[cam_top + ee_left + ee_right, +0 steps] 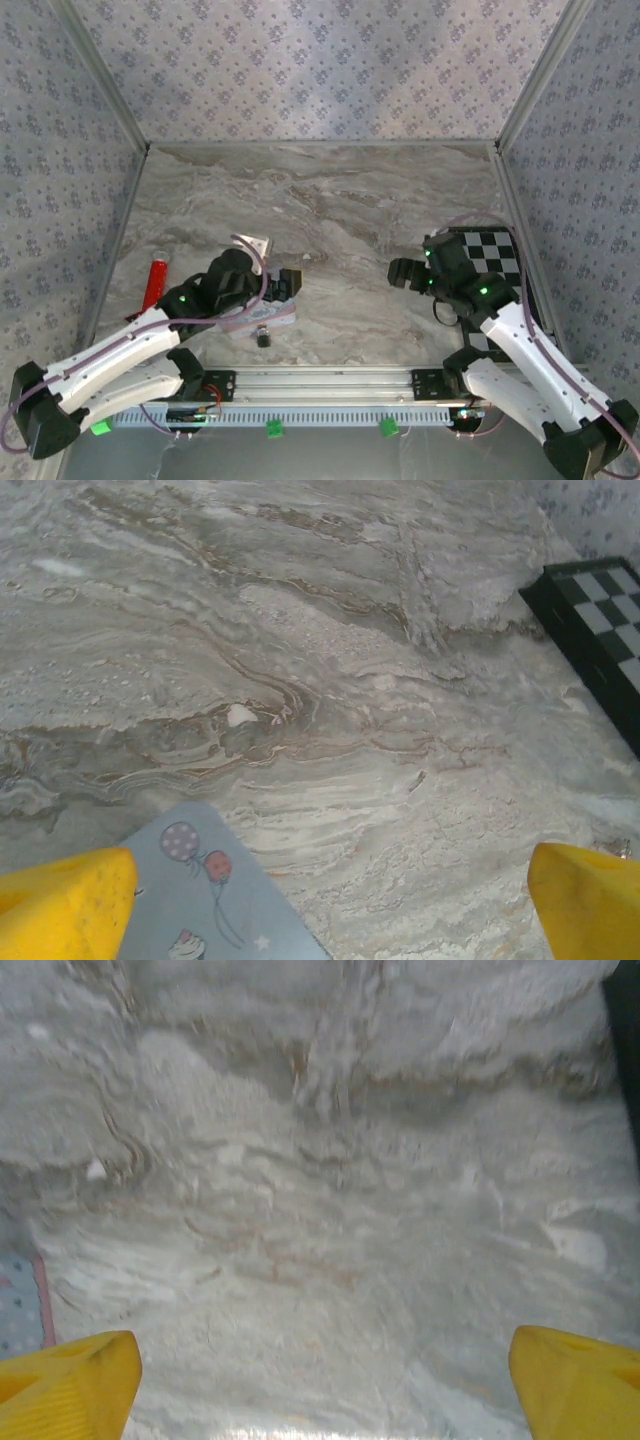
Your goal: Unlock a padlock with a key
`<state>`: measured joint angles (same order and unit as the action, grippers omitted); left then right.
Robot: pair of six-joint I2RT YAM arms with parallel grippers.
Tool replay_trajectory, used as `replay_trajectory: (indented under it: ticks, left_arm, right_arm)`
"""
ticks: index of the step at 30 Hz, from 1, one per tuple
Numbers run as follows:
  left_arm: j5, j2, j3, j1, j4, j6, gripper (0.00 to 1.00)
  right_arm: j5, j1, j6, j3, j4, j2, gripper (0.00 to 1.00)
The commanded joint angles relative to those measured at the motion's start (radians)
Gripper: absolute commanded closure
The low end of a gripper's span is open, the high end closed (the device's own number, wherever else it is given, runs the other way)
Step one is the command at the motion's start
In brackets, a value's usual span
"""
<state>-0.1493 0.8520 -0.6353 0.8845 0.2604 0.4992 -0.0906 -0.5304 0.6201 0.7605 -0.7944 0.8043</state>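
Note:
The padlock (262, 337) is a tiny dark block lying on the marble table close to the front rail. It sits just in front of the pale-blue cartoon tin (272, 314). My left gripper (287, 283) hovers over the tin's far side, open, its yellow fingertips (62, 908) wide apart with nothing between them. A corner of the tin (205, 900) lies below those fingers. My right gripper (400, 272) is open over bare marble at mid-right, its yellow fingers (66, 1384) spread and empty. The key is not to be made out.
A red tube (155, 283) lies at the left beside the left arm. A white part of the arm sits behind the left gripper. A checkerboard box (492, 256) stands at the right wall under the right arm. Patterned walls enclose three sides.

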Motion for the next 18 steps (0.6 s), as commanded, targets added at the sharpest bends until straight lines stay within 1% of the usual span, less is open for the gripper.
replay_trajectory:
  ticks: [1, 4, 7, 10, 12, 14, 17, 18]
  left_arm:
    - [-0.124, 0.015, -0.014, 0.037, -0.019, -0.083, 0.00]
    - [-0.151, 0.015, 0.015, 0.039, -0.060, -0.136, 0.00]
    - [-0.158, 0.016, 0.044, 0.039, -0.124, -0.205, 0.00]
    - [-0.163, 0.009, 0.097, 0.040, -0.209, -0.253, 0.00]
    - [-0.123, 0.004, 0.140, 0.040, -0.269, -0.297, 0.00]
    - [-0.116, 0.011, 0.160, 0.040, -0.282, -0.289, 0.00]
    - [-0.084, 0.000, 0.165, 0.039, -0.269, -0.264, 0.00]
    - [-0.084, -0.009, 0.172, 0.040, -0.275, -0.257, 0.00]
  right_arm:
    - [-0.047, -0.065, 0.139, -0.067, -0.121, -0.003, 0.05]
    - [-0.027, -0.085, 0.229, -0.124, -0.148, -0.003, 0.09]
    - [-0.021, -0.106, 0.317, -0.168, -0.165, -0.002, 0.16]
    - [-0.071, -0.130, 0.403, -0.185, -0.205, 0.012, 0.22]
    - [-0.113, -0.144, 0.460, -0.191, -0.240, 0.029, 0.25]
    - [-0.140, -0.162, 0.523, -0.207, -0.253, 0.043, 0.30]
    - [-0.146, -0.184, 0.579, -0.229, -0.222, 0.061, 0.40]
    - [-0.147, -0.187, 0.589, -0.232, -0.214, 0.070, 0.42]
